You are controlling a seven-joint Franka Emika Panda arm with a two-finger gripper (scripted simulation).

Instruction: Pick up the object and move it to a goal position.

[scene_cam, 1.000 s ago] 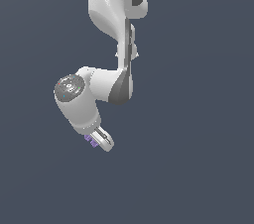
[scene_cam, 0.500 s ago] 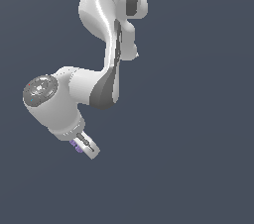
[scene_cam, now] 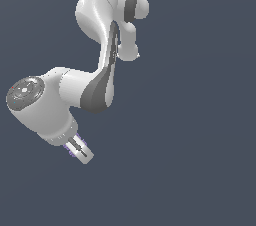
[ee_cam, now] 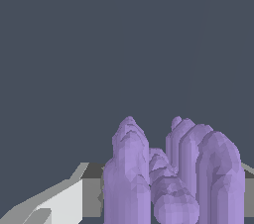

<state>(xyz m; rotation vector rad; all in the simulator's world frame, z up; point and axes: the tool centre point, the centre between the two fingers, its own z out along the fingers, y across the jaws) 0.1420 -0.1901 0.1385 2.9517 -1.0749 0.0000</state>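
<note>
The arm (scene_cam: 95,77) descends from the upper centre of the exterior view to the lower left, against a plain dark background. The pincer (scene_cam: 80,151) sits at the lower left, pointing down and toward the exterior view's right. It is clamped on the object (scene_cam: 71,150), of which only a sliver of light purple shows beside the fingers. In the wrist view, the object (ee_cam: 173,178) fills the lower centre as jagged purple lobes, with a white finger (ee_cam: 54,203) beside it.

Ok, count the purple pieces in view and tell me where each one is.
1. The purple piece sits in the hand; the exterior view shows only slivers of it beside the fingers. Nothing else purple shows, though the arm could hide something.
</note>
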